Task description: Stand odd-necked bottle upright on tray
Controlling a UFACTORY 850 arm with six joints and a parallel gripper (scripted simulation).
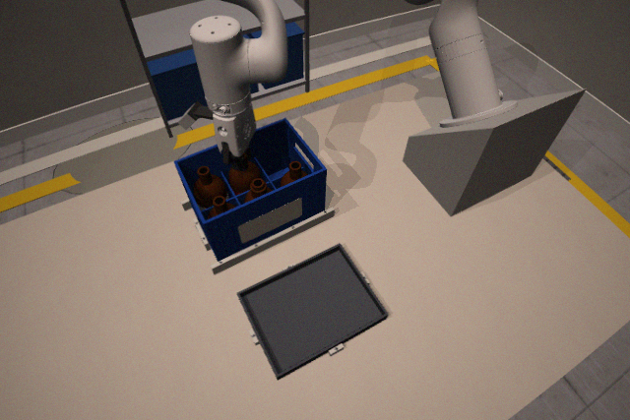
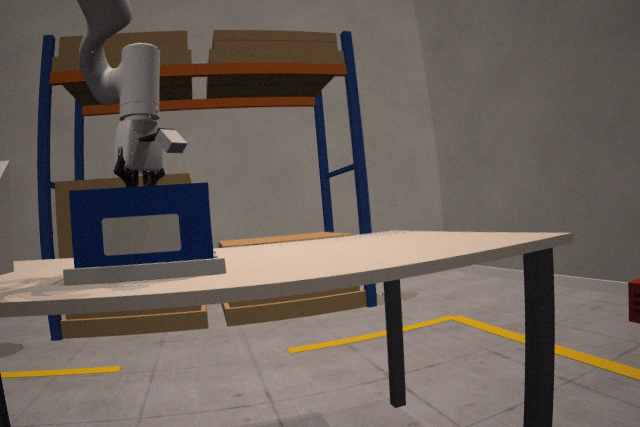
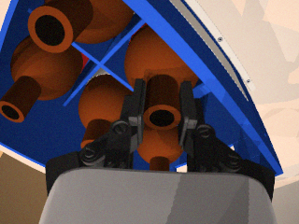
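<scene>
The arm's wrist points straight down over the blue crate (image 1: 314, 194) (image 2: 193, 220) (image 3: 187, 51). The end effector (image 1: 237, 162) (image 2: 141, 184) (image 3: 162, 93) has its fingers partly closed, one each side of an amber bottle's neck (image 3: 162, 91); firm clamping cannot be told. All five bottles stand in the crate, beside the tray (image 1: 312, 311) on the worktop (image 1: 458, 303) (image 2: 330, 259).

Neighbouring bottles (image 1: 206, 189) (image 3: 100, 105) and the crate's wall (image 1: 264, 224) (image 2: 193, 220) (image 3: 206, 84) are hemming my gripper (image 1: 235, 163) (image 2: 141, 184) (image 3: 162, 93) in, open air rising above the tray (image 1: 312, 311).
</scene>
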